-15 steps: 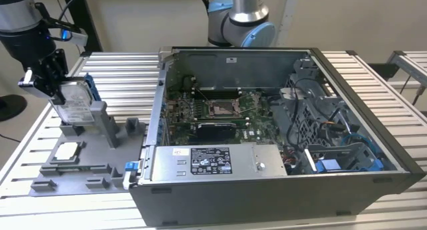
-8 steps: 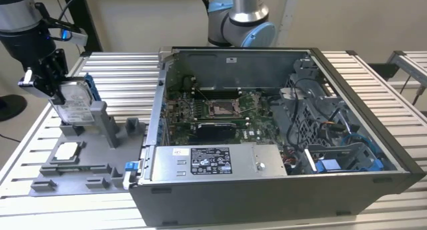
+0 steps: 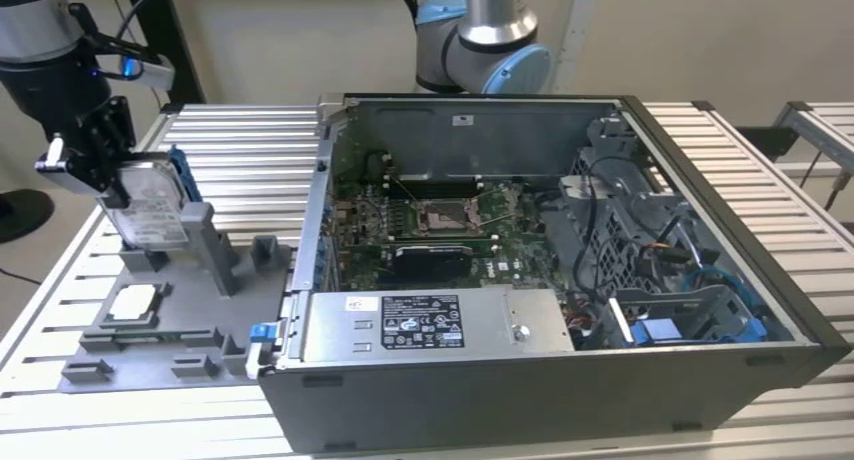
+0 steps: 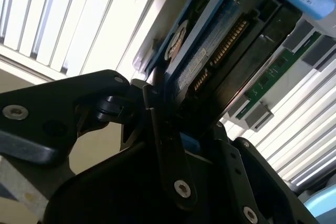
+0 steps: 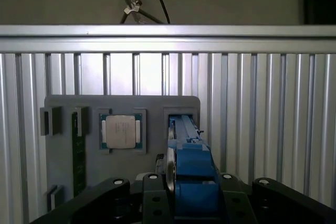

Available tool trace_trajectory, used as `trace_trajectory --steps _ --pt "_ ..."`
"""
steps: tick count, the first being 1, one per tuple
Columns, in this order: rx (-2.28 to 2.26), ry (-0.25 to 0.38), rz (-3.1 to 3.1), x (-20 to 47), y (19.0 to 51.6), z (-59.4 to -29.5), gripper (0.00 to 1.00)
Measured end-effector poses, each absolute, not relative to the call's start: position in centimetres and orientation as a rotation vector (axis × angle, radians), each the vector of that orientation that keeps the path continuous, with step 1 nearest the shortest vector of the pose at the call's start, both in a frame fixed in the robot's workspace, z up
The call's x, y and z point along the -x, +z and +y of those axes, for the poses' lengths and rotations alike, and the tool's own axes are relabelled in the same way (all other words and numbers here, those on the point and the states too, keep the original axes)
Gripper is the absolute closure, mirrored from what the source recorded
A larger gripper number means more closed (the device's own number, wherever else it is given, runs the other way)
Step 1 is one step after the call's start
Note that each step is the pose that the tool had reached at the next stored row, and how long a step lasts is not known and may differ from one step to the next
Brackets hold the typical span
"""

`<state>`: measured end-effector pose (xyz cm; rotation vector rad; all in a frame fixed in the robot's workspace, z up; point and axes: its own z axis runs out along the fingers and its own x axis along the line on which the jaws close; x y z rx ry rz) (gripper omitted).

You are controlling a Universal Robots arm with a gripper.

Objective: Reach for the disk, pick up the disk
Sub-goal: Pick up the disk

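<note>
- End effector (image 3: 104, 170) is closed on the disk (image 3: 144, 208), pinching it near its upper edge. In the second wrist view, dark fingers (image 4: 164, 142) lie against both faces.
- The disk stands upright on edge over the slot of the grey fixture (image 3: 167, 322), at the exterior view's left. I cannot tell whether its lower edge is seated.
- Its blue rail (image 5: 191, 163) runs along the narrow edge.
- The square chip (image 5: 122, 131) lies flat in its pocket beside the slot, apart from the disk.
- The open computer case (image 3: 561, 280) stands just beside the fixture, toward the exterior view's right.
- The slatted table (image 3: 234, 145) extends behind the disk.
</note>
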<state>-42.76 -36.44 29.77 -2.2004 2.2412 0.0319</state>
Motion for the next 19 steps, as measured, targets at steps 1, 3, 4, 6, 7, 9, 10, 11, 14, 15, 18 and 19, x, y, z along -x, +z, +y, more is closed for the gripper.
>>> trace_trajectory --steps 1,3,4,6,7,9,10,11,14,15,18,19 --pt "2.200 0.032 2.241 42.8 29.9 -36.4 1.00" --pt "2.200 0.032 2.241 42.8 30.4 -36.4 1.00" --pt "2.200 0.032 2.241 42.8 30.6 -36.4 1.00" --pt "2.201 0.032 2.241 42.8 31.0 -36.4 1.00" --pt "2.201 0.033 2.241 42.8 31.2 -36.4 1.00" --pt "2.201 0.034 2.242 42.8 31.6 -36.4 1.00" --pt "2.201 0.034 2.242 42.8 31.8 -36.4 1.00" --pt "2.201 0.035 2.243 42.8 31.9 -36.4 1.00" --pt "2.196 0.040 2.252 42.8 32.3 -36.4 1.00" --pt "2.195 0.041 2.255 42.8 32.4 -36.4 1.00" --pt "2.194 0.042 2.255 42.8 33.0 -36.4 1.00" --pt "2.194 0.042 2.256 42.8 33.3 -36.4 1.00"
